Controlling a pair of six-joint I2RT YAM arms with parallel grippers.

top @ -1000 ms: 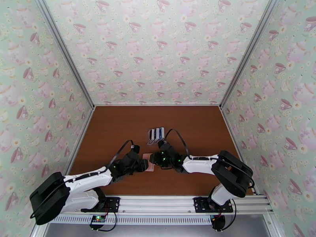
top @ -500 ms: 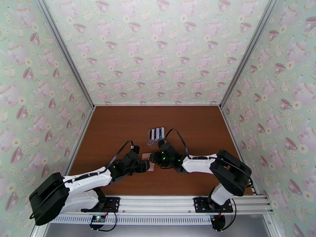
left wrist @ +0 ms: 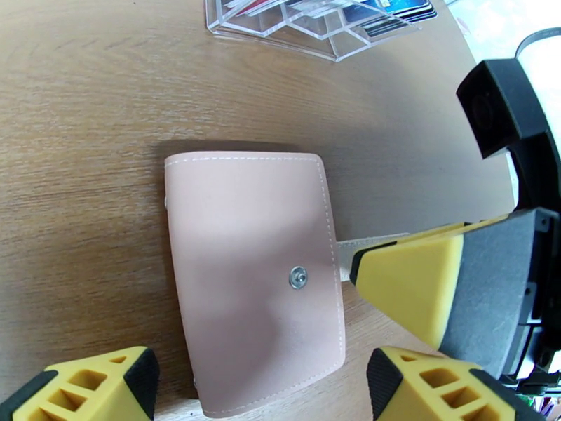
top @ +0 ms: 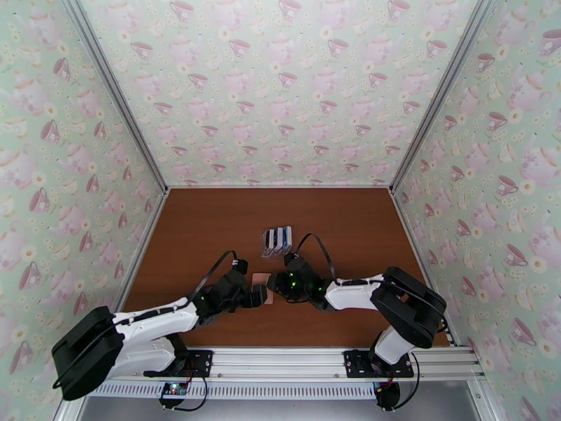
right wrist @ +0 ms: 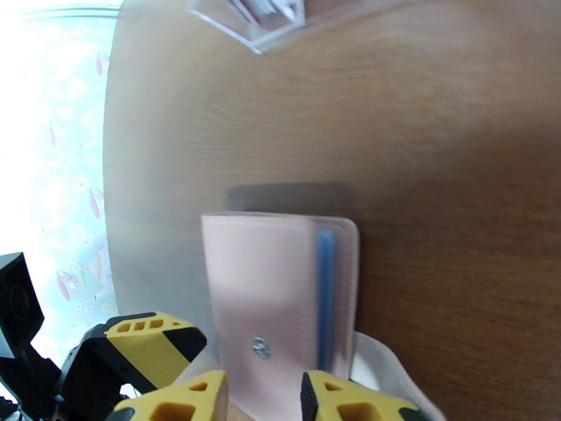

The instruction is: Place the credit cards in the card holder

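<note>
While the wallet [left wrist: 252, 275] lies folded flat on the table [left wrist: 84, 135], near the rack [left wrist: 308, 38], most cards [left wrist: 379, 7] sit in that rack. A blue edge [right wrist: 325, 296] shows inside the fold; card or lining cannot be told. The snap [left wrist: 298, 277] is bare, so the tab looks unfastened.

Left gripper [left wrist: 259, 377]: fingers wide apart, straddling the wallet's near end, holding nothing. Right gripper [right wrist: 264, 396]: jaws narrow, set at the wallet's opposite edge; whether they pinch it cannot be told.

Risks, as judged:
- The two grippers stand very close over one small item, so any inward move could knock fingers together.
- With the left free, the wallet has little restraint and could slide or pivot on the smooth wood.
- A folded wallet blocks insertion, and a card pushed at it would buckle or skid off.
</note>
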